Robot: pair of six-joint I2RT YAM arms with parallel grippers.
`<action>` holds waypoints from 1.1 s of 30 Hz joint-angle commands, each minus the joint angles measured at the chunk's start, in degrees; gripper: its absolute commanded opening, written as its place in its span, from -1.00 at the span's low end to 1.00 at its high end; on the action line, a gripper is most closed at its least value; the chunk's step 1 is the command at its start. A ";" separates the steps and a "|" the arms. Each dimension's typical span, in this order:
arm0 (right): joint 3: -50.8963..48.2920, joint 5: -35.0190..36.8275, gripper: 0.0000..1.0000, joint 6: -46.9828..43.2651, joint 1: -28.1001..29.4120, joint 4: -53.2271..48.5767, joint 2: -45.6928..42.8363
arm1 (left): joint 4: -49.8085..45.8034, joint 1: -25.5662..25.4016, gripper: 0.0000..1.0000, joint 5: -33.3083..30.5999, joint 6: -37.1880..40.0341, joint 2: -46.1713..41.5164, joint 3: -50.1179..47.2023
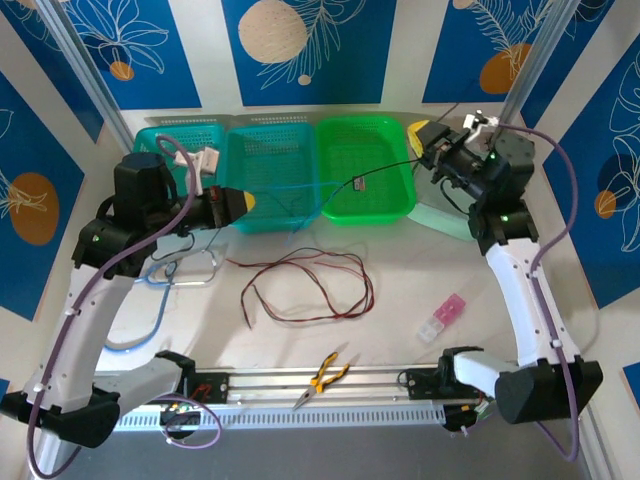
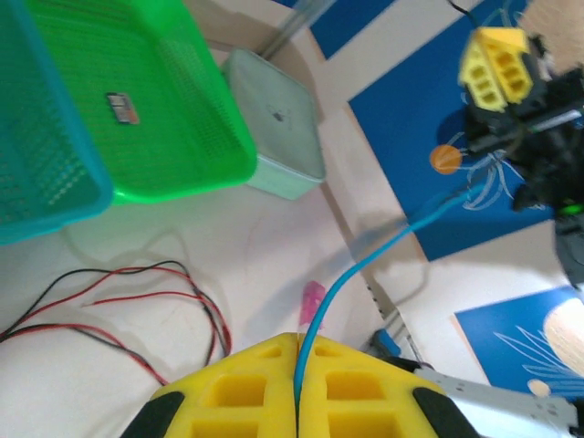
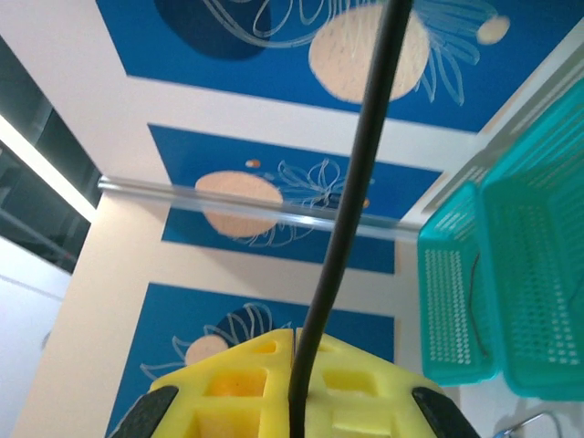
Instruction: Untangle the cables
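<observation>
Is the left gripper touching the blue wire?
Touching. The left wrist view shows the blue wire pinched in the shut left gripper, with no gap.

1. Far edge: 2 teal baskets [image 1: 275,222] and 1 green basket [image 1: 365,212] stand side by side and block low passage.
2. Above them, two wires span between the grippers, a blue one held by the left gripper [image 1: 248,202] and a black one by the right gripper [image 1: 425,135].
3. Centre: loose wires [image 1: 310,290] cover the table [image 1: 410,270].
4. Left: a tube loop [image 1: 150,282].
5. Near edge: pliers [image 1: 325,375] lie across the rail [image 1: 390,382].
6. Free room: bare table between the wires and a pink piece [image 1: 443,318].
</observation>
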 commanded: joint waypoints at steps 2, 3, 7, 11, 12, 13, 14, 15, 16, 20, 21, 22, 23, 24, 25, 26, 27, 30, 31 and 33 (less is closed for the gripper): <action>3.17 0.72 -1.00 -4.90 -4.83 -7.68 -2.20 | -3.01 2.54 -1.00 -7.80 1.19 -3.08 -2.27; 3.59 0.80 -1.00 -5.55 -6.08 -8.65 -2.58 | -3.03 3.18 -1.00 -9.11 1.07 -3.88 -3.18; 5.64 1.09 -1.00 -7.90 -11.20 -11.97 -3.81 | -2.42 5.51 -1.00 -13.61 0.31 -7.28 -7.11; 7.57 2.94 -1.00 -10.82 -14.52 -15.40 -4.95 | -1.32 7.57 -1.00 -18.79 -0.60 -11.13 -11.07; 7.94 3.64 -1.00 -11.41 -15.05 -16.19 -5.22 | -0.55 7.88 -1.00 -20.36 -0.86 -12.36 -12.21; 8.09 4.35 -1.00 -11.81 -15.42 -16.78 -5.57 | 0.00 8.15 -1.00 -22.10 -1.24 -13.50 -13.20; 8.09 5.00 -1.00 -12.17 -15.62 -16.98 -5.83 | 0.66 8.22 -1.00 -23.60 -1.48 -14.46 -14.01; 8.06 5.86 -1.00 -12.75 -15.64 -17.19 -6.16 | 1.21 8.36 -1.00 -25.23 -1.70 -15.52 -14.88; 8.09 6.74 -1.00 -13.19 -15.66 -17.60 -6.43 | 1.82 8.36 -1.00 -26.47 -1.91 -16.37 -15.42; 8.29 8.24 -1.00 -14.22 -15.91 -18.72 -6.83 | 2.32 8.42 -1.00 -28.08 -2.14 -17.61 -15.76; 8.38 8.35 -1.00 -14.41 -15.93 -18.87 -6.83 | 2.15 8.46 -1.00 -28.18 -1.88 -17.53 -15.35; 8.48 8.36 -1.00 -14.68 -16.01 -18.95 -6.83 | 1.91 8.50 -1.00 -28.16 -1.61 -17.46 -15.04; 8.56 8.55 -1.00 -14.89 -16.01 -19.11 -6.84 | 1.67 8.48 -1.00 -28.26 -1.41 -17.36 -14.65; 8.83 8.94 -1.00 -15.26 -16.01 -19.58 -6.83 | 0.58 8.52 -1.00 -29.22 -1.27 -17.14 -14.00; 9.16 9.51 -1.00 -15.83 -16.24 -20.40 -6.83 | -0.58 8.55 -1.00 -30.44 -0.76 -17.01 -13.35; 9.54 9.95 -1.00 -16.39 -16.68 -21.26 -6.85 | -1.39 8.50 -1.00 -31.42 -0.15 -16.98 -12.95; 9.85 10.46 -1.00 -16.85 -17.20 -22.06 -6.95 | -2.24 8.52 -1.00 -32.63 0.08 -17.07 -12.57; 9.88 11.28 -1.00 -17.30 -18.54 -22.79 -7.51 | -1.90 8.59 -1.00 -34.13 -0.32 -18.28 -13.24; 9.94 11.61 -1.00 -17.51 -18.96 -23.19 -7.70 | -1.68 8.61 -1.00 -34.75 -0.67 -18.70 -13.62; 9.92 13.67 -1.00 -17.58 -19.52 -25.00 -8.29 | -1.11 8.59 -1.00 -36.43 -1.33 -19.47 -14.41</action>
